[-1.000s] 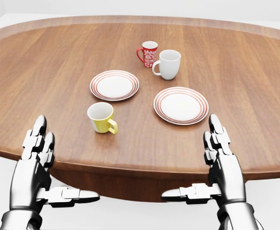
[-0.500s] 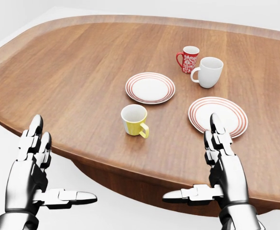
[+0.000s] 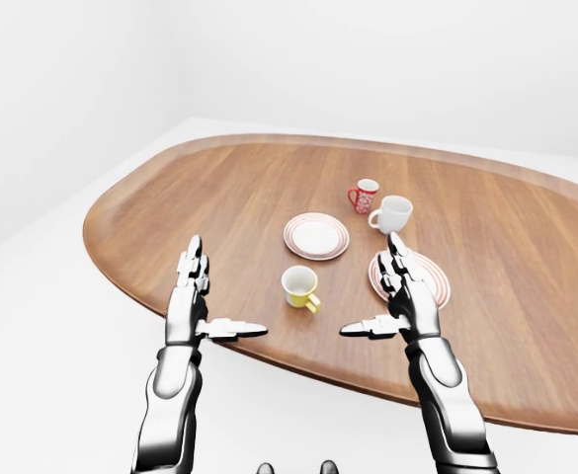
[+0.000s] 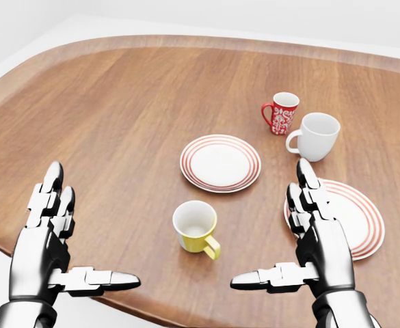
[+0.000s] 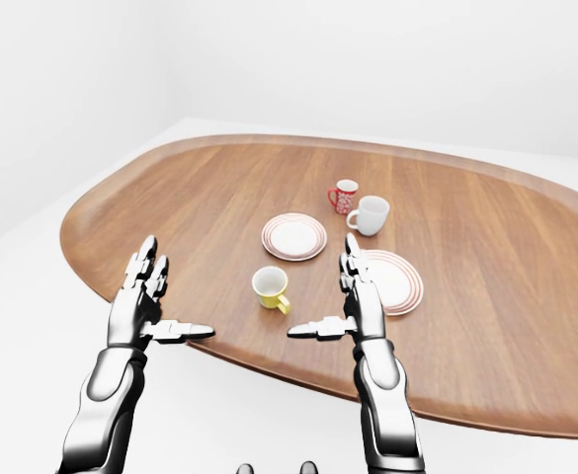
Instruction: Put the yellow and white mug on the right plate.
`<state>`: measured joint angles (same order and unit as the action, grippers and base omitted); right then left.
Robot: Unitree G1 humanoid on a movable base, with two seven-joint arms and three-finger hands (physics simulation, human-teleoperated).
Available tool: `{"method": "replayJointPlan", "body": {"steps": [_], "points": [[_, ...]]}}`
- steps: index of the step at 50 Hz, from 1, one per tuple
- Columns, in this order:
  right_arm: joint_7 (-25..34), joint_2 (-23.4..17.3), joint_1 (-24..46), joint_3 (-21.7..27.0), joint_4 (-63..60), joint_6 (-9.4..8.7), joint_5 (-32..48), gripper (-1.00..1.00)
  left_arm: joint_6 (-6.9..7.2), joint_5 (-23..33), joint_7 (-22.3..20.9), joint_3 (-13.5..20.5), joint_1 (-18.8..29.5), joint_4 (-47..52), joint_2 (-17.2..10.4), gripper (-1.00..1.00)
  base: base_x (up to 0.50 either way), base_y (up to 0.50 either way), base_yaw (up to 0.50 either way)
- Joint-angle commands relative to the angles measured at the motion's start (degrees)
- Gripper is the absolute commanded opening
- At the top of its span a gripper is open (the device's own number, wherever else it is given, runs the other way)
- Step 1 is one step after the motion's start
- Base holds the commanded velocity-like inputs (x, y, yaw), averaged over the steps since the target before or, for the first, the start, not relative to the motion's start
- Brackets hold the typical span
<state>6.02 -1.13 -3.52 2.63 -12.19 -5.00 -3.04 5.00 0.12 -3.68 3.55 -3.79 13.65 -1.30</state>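
The yellow mug with a white inside stands upright on the wooden table, its handle pointing lower right. The right plate, white with red rings, lies to its right, its left part hidden behind my right hand. My right hand hovers open just right of the mug, fingers up and thumb pointing left. Open in the same pose, my left hand is well to the mug's left. Neither hand touches anything.
A second ringed plate lies above the yellow mug. A red patterned mug and a plain white mug stand above the right plate. The table's curved edge runs at lower left, with white floor beyond.
The camera has moved closer to the table, so mugs and plates shifted right and down in the head view. Both hands kept their open pose and now show over the tabletop.
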Motion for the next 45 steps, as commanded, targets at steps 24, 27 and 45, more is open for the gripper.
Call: {"method": "replayJointPlan", "body": {"steps": [24,27,45], "points": [[-0.90,-0.07,0.39,-0.51,2.80,0.35,2.49,1.00,0.00,0.22,-0.04,-0.12,0.00,-0.45,0.03,1.00,0.26,0.00,0.00],[-1.44,0.00,0.91,-0.53,3.86,0.67,3.15,1.00,0.00,0.24,-0.04,-0.18,-0.09,-0.35,0.06,1.00,0.00,0.00,0.00],[-1.83,0.05,0.72,-0.50,3.08,1.03,3.10,1.00,0.00,0.20,-0.08,0.00,-0.03,-0.05,-0.01,1.00,0.35,0.10,0.00]]}}
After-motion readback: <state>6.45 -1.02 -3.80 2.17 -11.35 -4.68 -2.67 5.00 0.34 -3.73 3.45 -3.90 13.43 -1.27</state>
